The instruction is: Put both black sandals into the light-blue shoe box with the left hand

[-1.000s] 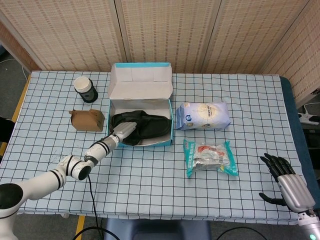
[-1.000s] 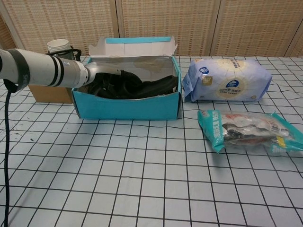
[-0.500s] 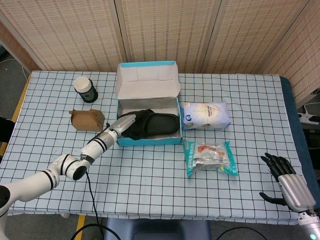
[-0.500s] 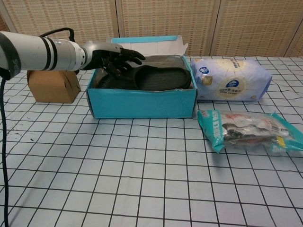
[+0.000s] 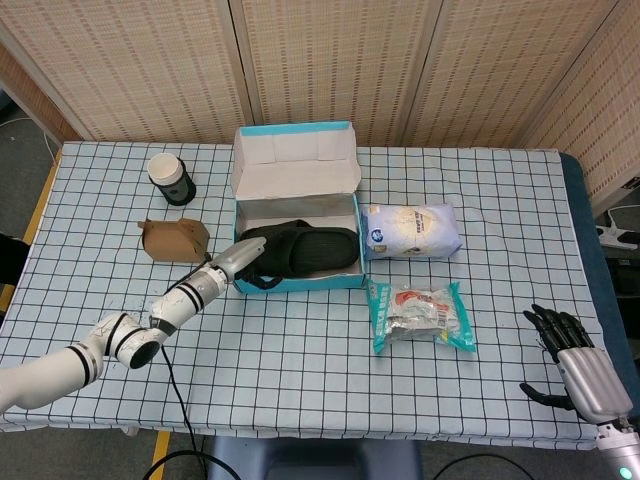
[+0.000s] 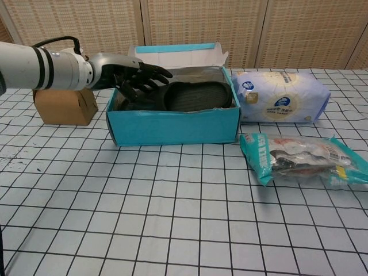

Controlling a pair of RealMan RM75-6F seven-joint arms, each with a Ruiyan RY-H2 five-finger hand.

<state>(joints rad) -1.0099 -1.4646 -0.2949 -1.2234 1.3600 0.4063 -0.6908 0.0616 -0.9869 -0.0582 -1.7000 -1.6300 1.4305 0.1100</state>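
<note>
The black sandals (image 5: 300, 251) lie inside the light-blue shoe box (image 5: 298, 283), which stands open on the checked surface (image 5: 300, 350) with its lid (image 5: 296, 157) tipped up at the back. Their long axis runs left to right along the length of the box, and in the chest view the ribbed sole or strap of the nearer one faces up. Which end is toe and which is heel cannot be told.

The left hand (image 6: 135, 77) reaches in over the box's left end, fingers (image 6: 155, 73) spread fairly wide and stretched toward the sandals. The fingertips sit at or just above the left end of the sandals; whether they touch cannot be told. It grips nothing.

The right hand (image 5: 578, 365) rests well apart at the near right corner of the surface, fingers apart and holding nothing.

Left of the box sit a small brown carton (image 5: 175, 240) and a cup (image 5: 170, 178). To its right lie a white-and-blue bag (image 5: 412, 230) and a teal packet (image 5: 420, 315).
</note>
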